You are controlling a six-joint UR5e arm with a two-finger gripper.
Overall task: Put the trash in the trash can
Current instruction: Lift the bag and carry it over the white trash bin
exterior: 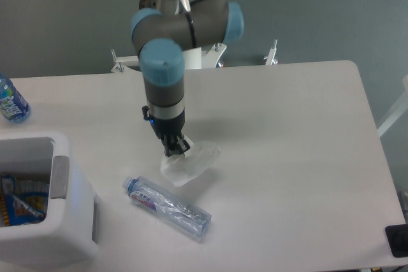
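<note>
The scene is evenly and fairly brightly lit from overhead, with a cool, slightly bluish cast. The white table (287, 132) reads pale grey, without blown-out glare. A soft, diffuse shadow of the arm (167, 87) falls on the tabletop toward 3 o'clock of the wrist, its edges vague. The crumpled plastic wrapper (189, 164) and the crushed clear bottle (167, 204) show faint highlights and weak shadows. The picture is low in resolution and mildly soft throughout, with grain on the grey floor (306, 4).
</note>
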